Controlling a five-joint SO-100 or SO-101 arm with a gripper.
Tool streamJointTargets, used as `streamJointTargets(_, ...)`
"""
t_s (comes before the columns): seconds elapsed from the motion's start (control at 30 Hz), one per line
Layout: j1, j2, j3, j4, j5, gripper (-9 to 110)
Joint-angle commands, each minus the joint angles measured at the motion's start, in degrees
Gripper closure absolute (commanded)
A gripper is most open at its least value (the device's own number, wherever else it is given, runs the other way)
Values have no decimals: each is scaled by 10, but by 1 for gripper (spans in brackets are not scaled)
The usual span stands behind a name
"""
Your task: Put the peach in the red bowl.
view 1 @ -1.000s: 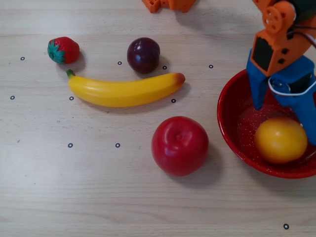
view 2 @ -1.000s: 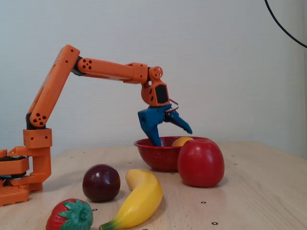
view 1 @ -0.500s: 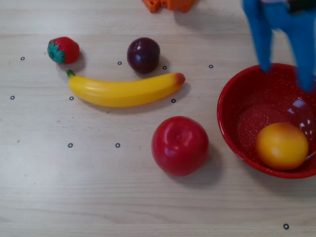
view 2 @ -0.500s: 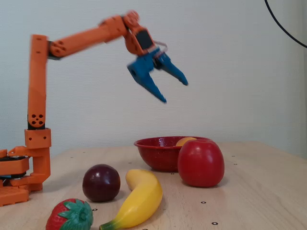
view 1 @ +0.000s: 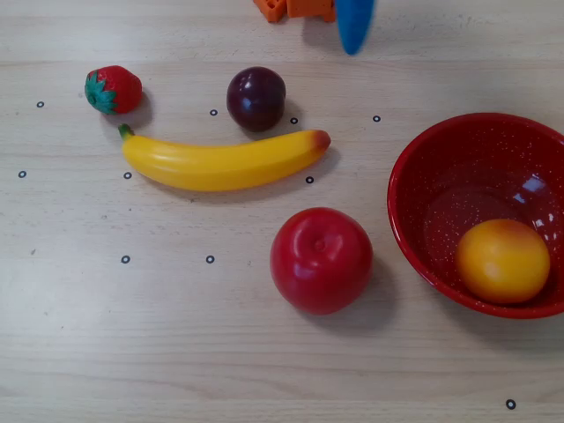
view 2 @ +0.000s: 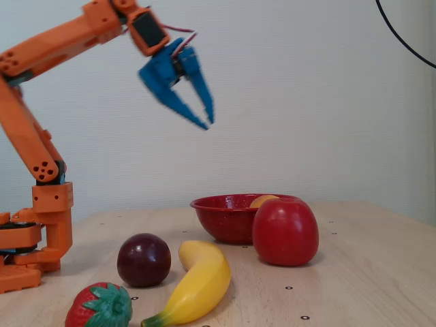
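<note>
The table (view 1: 176, 352) was pale wood-grain, matt and smooth. The red bowl (view 1: 414, 176) looked like glossy enamel with fine white speckles and bright highlights. The peach (view 1: 502, 261), at 4 o'clock inside it, had a smooth, satin plastic skin. The apple (view 1: 321, 260), plum (view 1: 256, 98) and banana (view 1: 220, 162) shone like glossy plastic. The claw (view 2: 208, 121) looked like matt blue printed plastic.

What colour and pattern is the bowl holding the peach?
Glossy red with fine white speckles; the red bowl shows best in the overhead view.
</note>
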Motion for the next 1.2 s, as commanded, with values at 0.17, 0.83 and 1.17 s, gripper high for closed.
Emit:
streamJointTargets(0.17, -54, 259, 232, -67, 12, 101)
streamJointTargets(0.83, -77, 628, 807, -389, 18, 101)
streamJointTargets(1.17, -65, 651, 878, -374, -17, 101)
